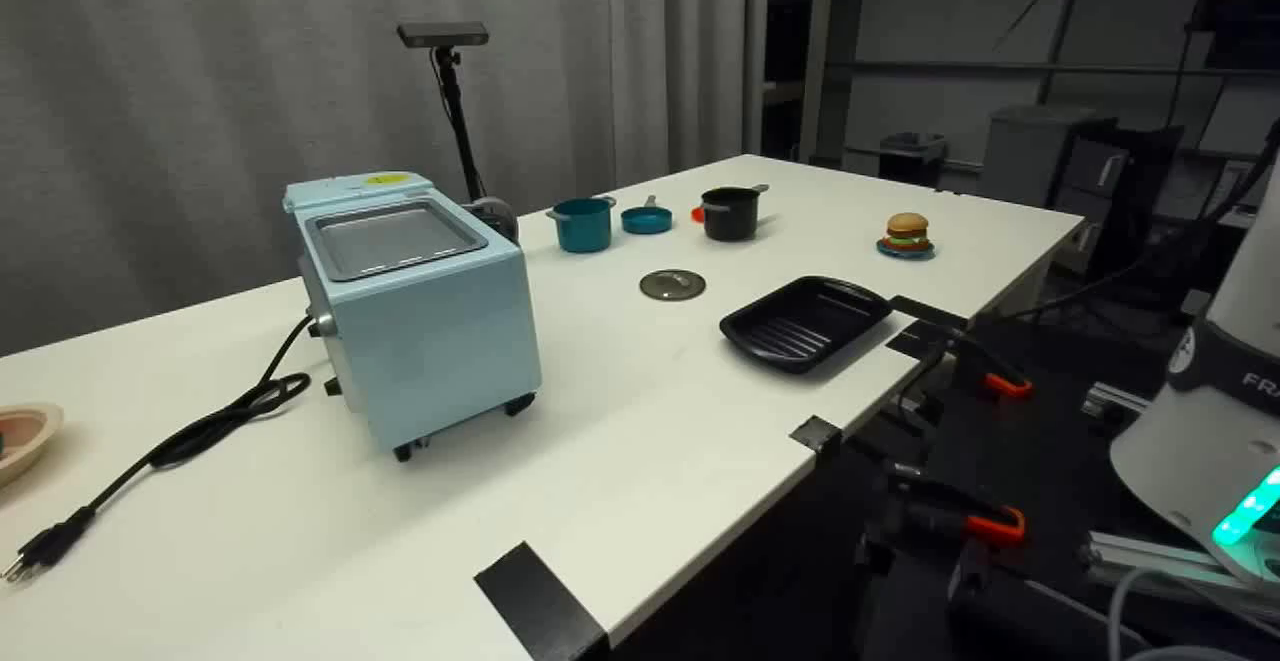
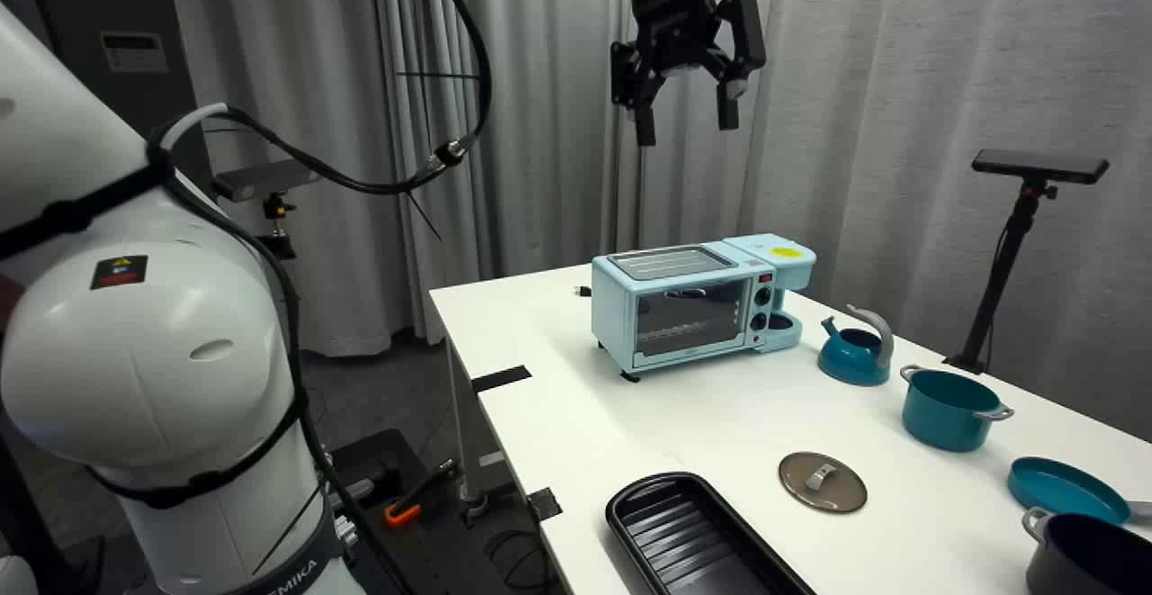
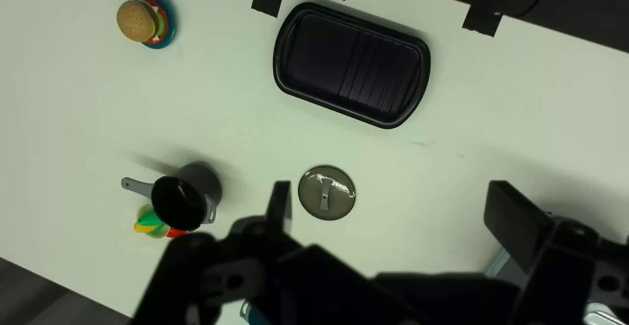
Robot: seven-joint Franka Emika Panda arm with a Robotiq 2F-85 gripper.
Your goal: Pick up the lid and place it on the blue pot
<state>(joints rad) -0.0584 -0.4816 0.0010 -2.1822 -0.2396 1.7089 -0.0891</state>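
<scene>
The lid is a flat round grey-brown disc with a light grey handle across its middle. It lies on the white table in both exterior views and in the wrist view. The blue pot is teal with two grey side handles. It stands open and upright behind the lid, also in an exterior view. In the wrist view, only a teal sliver with a grey handle shows, the rest hidden by the gripper. My gripper is open and empty, high above the table. In the wrist view, the lid appears between its fingers, nearer the left one.
A black rectangular tray lies near the table edge beside the lid. A pale blue oven appliance, a teal kettle, a teal pan and a dark pot stand around. A toy burger sits farther off.
</scene>
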